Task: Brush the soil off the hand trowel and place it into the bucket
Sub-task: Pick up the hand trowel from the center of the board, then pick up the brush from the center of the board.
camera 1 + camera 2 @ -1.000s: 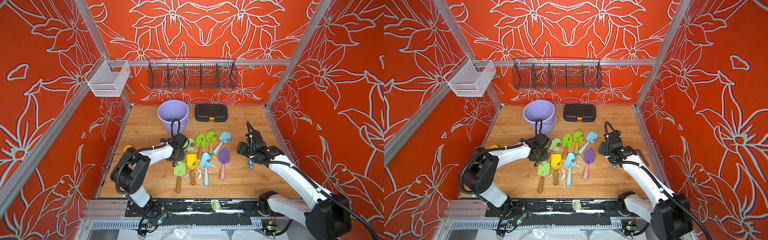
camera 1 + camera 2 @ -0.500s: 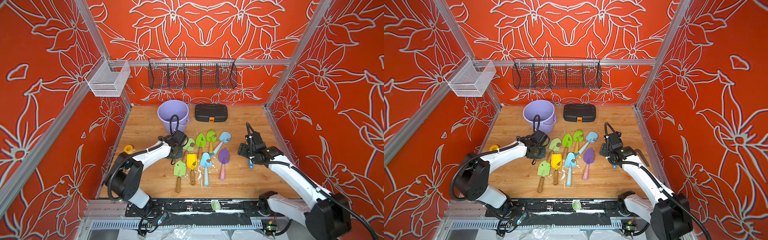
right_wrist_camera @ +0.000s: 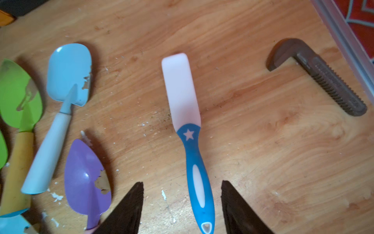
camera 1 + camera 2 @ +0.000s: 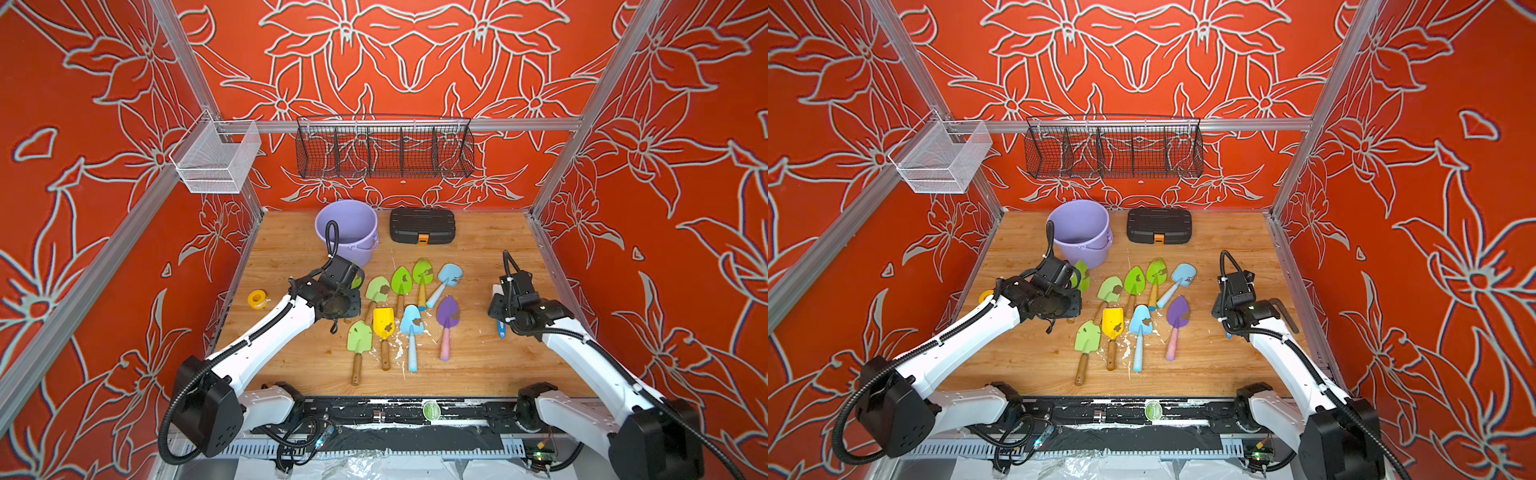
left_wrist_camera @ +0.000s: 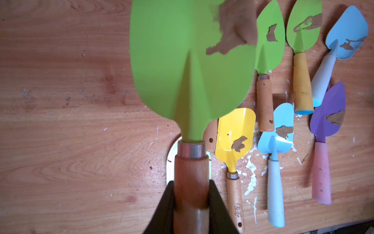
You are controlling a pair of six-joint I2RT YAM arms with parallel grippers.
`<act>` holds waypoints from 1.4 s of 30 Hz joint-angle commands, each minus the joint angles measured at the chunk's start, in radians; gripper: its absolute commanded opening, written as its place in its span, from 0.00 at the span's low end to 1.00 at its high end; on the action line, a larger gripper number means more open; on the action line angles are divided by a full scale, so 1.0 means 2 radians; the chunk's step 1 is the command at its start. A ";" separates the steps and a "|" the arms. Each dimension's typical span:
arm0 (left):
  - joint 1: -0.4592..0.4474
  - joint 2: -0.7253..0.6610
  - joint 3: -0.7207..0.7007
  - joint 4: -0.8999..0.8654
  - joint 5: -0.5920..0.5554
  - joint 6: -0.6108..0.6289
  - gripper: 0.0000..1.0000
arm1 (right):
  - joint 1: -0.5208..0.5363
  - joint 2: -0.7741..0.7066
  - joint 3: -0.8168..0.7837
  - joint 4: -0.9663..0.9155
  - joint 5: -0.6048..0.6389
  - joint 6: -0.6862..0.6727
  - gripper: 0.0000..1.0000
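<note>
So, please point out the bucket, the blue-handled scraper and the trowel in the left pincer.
bucket [image 4: 358, 219]: a top view, inner wall.
blue-handled scraper [image 3: 183, 89]: right wrist view, white blade.
trowel [image 5: 172, 60]: left wrist view, green blade.

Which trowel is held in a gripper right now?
The green wooden-handled trowel clamped in the left gripper; the rest lie loose on the table.

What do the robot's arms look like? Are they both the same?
Yes, they match. The left arm and right arm have smooth white shells with chunky black joints and black wrists. A black ribbed cable loops up over each wrist, and another curls round each shoulder. The left gripper and right gripper each end in two dark, pointed wedge fingers.
</note>
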 commanded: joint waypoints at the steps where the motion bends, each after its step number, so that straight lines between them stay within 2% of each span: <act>1: -0.002 0.009 0.002 0.012 0.020 0.005 0.00 | -0.007 0.006 -0.023 0.021 -0.019 0.001 0.60; 12: -0.002 0.026 0.004 0.027 0.034 0.012 0.00 | -0.040 0.036 -0.056 0.068 -0.050 0.001 0.50; 27: -0.002 0.043 0.001 0.049 0.046 0.012 0.00 | -0.062 0.109 -0.031 0.099 -0.068 -0.014 0.40; 32: -0.002 0.046 0.001 0.050 0.048 0.012 0.00 | -0.065 0.095 -0.036 0.101 -0.066 -0.012 0.41; 37: -0.002 0.055 0.004 0.052 0.050 0.014 0.00 | -0.069 0.084 -0.039 0.103 -0.069 -0.019 0.47; 42: -0.002 0.064 0.008 0.054 0.055 0.015 0.00 | -0.072 0.080 -0.038 0.109 -0.071 -0.021 0.44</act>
